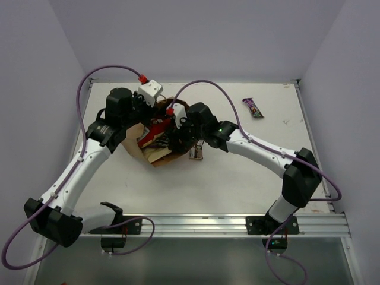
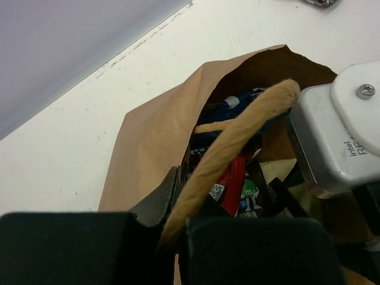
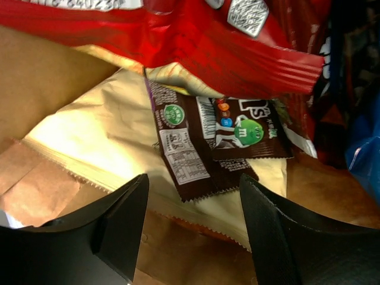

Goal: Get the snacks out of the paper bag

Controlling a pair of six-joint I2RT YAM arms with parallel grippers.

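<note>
From above, the left arm (image 1: pixel 83 160) and right arm (image 1: pixel 267 151) meet over the paper bag (image 1: pixel 155 155), which lies slumped at the middle of the white table (image 1: pixel 237 184). Their wrists hide most of the bag's mouth, so neither grip can be read here. Only this view shows a purple candy bar (image 1: pixel 253 107) lying alone near the far right edge, well apart from the bag. A small item (image 1: pixel 196 154) sits just beside the bag, too small to make out.

The left wrist view looks into the open mouth. The left gripper (image 2: pixel 178 228) is pinched on the bag's rim, and the loop handle (image 2: pixel 237 133) rises from between its fingers. Inside are a blue packet (image 2: pixel 237 101) and a red packet (image 2: pixel 234 175). The right arm's white camera housing (image 2: pixel 338 136) blocks the right side.

The right wrist view is inside the bag. The right gripper (image 3: pixel 193 184) is spread wide and holds nothing. Between its fingers lie two dark brown candy packets (image 3: pixel 184 160) on a tan packet (image 3: pixel 107 142), with the red packet above.
</note>
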